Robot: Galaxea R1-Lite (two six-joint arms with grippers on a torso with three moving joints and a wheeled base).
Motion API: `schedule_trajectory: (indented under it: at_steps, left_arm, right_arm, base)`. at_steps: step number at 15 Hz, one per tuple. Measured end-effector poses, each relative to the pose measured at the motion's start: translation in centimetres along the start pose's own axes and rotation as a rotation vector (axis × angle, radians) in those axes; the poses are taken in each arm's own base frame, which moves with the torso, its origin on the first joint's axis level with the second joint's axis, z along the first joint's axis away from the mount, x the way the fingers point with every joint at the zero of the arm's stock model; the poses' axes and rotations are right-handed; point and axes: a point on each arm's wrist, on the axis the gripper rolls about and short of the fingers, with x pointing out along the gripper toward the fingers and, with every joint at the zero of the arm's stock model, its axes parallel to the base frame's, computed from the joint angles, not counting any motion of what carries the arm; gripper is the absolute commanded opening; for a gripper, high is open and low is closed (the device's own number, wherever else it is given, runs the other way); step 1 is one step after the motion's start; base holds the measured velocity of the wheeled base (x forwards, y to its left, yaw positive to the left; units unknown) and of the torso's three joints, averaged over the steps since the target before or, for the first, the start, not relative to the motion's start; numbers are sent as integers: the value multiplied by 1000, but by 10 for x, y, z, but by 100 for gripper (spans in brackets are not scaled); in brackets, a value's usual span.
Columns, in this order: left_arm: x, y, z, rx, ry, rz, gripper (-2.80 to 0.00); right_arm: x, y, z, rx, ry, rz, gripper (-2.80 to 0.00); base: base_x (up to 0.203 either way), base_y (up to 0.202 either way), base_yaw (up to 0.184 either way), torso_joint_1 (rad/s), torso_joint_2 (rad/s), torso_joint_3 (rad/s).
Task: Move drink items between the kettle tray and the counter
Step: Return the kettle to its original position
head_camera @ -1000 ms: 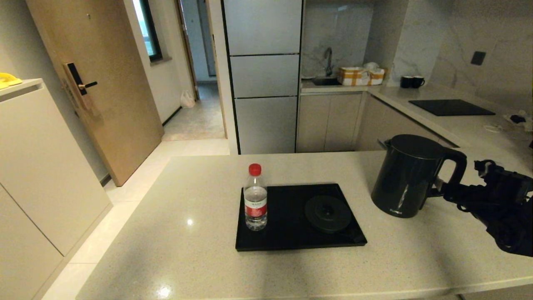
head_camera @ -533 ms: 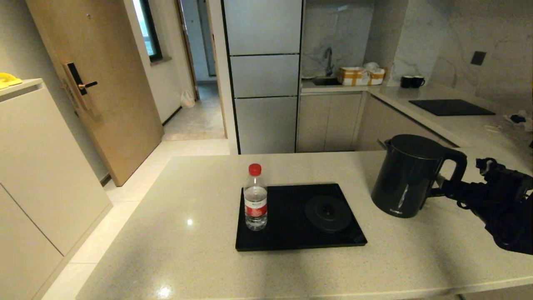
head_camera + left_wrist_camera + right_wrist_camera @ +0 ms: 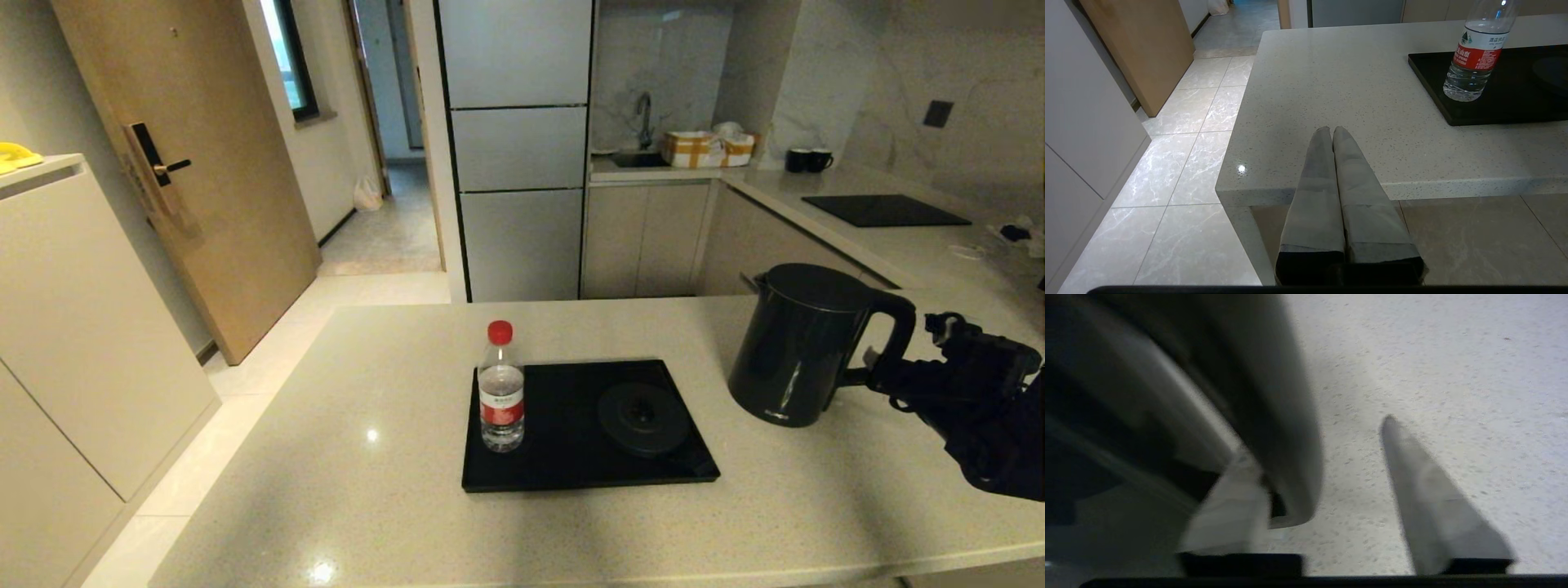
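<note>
The tall black kettle stands on the beige counter, right of the glossy black tray. The tray's round base disc is bare. A clear water bottle with a red cap stands upright on the tray's left end. My right gripper is at the kettle's loop handle and is open. In the right wrist view, one finger sits inside the loop and the other outside, with a gap to the handle. My left gripper is shut and empty at the counter's near left corner, well short of the bottle.
A black cooktop panel and two black mugs are on the far right worktop. A sink and a yellow checked box are at the back. The counter's left edge drops to tiled floor.
My right gripper has shifted slightly at the kettle handle. The kettle, bottle and tray have not moved.
</note>
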Motion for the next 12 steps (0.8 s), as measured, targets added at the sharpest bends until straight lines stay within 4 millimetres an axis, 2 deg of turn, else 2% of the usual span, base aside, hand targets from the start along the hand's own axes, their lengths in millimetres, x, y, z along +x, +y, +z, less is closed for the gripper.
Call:
schedule_trajectory:
  at_steps: [7, 12]
  left_arm:
    - [0, 0, 0, 0, 0, 0, -280]
    - [0, 0, 0, 0, 0, 0, -280]
  right_arm:
    - [-1, -1, -3, -4, 9, -3, -280]
    - [-12, 1, -4, -29, 31, -6, -280]
  base:
    - [0, 0, 0, 0, 0, 0]
    - [0, 0, 0, 0, 0, 0]
